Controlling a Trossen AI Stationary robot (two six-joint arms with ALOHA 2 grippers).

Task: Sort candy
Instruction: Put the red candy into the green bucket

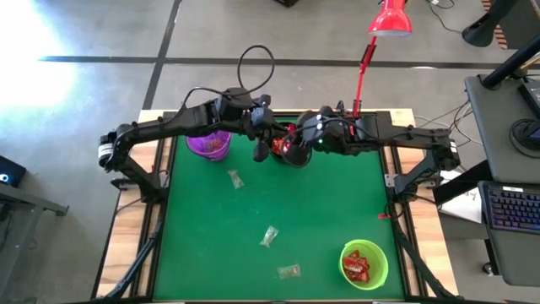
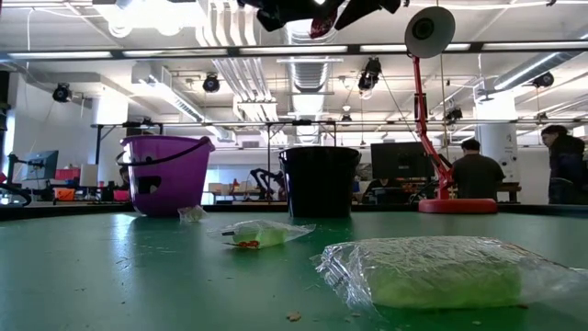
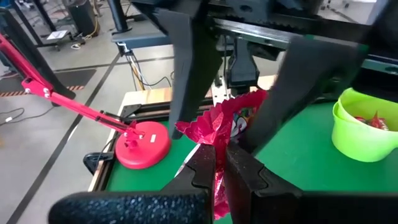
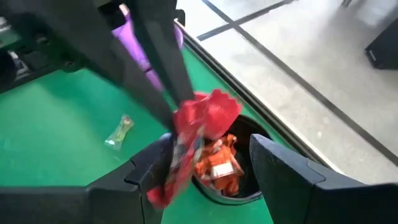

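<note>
Left hand [image 3: 214, 163] is clenched on a red candy wrapper [image 3: 217, 124], holding it right above the black cup [image 1: 295, 154] at the far edge of the table [image 1: 321, 219]. Right hand [image 4: 211, 165] sits spread open around that same wrapper, not pinching it. More candy is already in the black cup.

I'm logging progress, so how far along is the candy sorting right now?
Sorted candy already lies in the purple bucket, black bucket and lime-green cup. In hand: the shut left tool pinches a red crinkly wrapper over the black bucket, between the open right tool's fingers. Left: three pale wrapped sweets on the green mat.
</note>
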